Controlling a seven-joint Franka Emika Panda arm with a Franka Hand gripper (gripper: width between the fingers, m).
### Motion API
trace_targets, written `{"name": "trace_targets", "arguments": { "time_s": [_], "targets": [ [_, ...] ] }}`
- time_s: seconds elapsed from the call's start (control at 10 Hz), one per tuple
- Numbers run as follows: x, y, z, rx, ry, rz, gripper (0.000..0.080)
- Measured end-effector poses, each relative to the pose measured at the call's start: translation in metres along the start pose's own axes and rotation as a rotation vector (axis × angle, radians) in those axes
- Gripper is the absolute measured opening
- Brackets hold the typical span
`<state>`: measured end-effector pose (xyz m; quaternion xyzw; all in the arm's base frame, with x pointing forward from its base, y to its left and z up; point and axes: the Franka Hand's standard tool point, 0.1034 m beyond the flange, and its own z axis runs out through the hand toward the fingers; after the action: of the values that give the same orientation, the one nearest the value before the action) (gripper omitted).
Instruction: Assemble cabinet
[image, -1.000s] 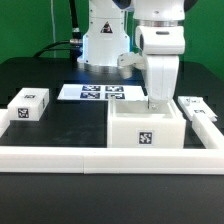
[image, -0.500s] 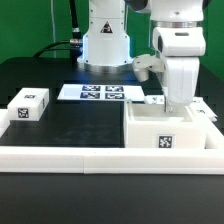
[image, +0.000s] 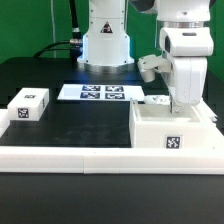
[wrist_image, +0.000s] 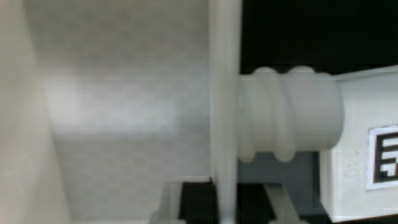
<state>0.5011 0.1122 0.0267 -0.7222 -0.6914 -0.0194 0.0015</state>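
The cabinet body (image: 172, 130), a white open box with a tag on its front, sits at the exterior view's right, against the low white rail (image: 100, 158). My gripper (image: 183, 102) reaches down into it from above and is shut on its wall. In the wrist view the thin wall (wrist_image: 222, 90) runs between my dark fingers (wrist_image: 198, 202), with my gripper (wrist_image: 226, 200) closed on it. A ribbed white part with a tag (wrist_image: 299, 112) lies just beyond the wall. A small tagged white panel (image: 28, 105) lies at the exterior view's left.
The marker board (image: 100, 92) lies at the back middle, in front of the robot base (image: 105, 40). Small white pieces (image: 155, 99) show behind the cabinet body, and another white part (image: 212, 116) lies at its right side. The rail spans the table's front.
The cabinet body has slid toward the exterior view's right along the rail, held in my gripper, which moved with it. The left panel has not moved.
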Motion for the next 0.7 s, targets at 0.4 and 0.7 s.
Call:
{"name": "trace_targets", "arguments": {
  "time_s": [0.4, 0.7],
  "targets": [
    [-0.0007, 0.0001, 0.0001, 0.000, -0.001, 0.001, 0.0446],
    [-0.0011, 0.0002, 0.0001, 0.000, -0.001, 0.002, 0.0789]
  ]
}}
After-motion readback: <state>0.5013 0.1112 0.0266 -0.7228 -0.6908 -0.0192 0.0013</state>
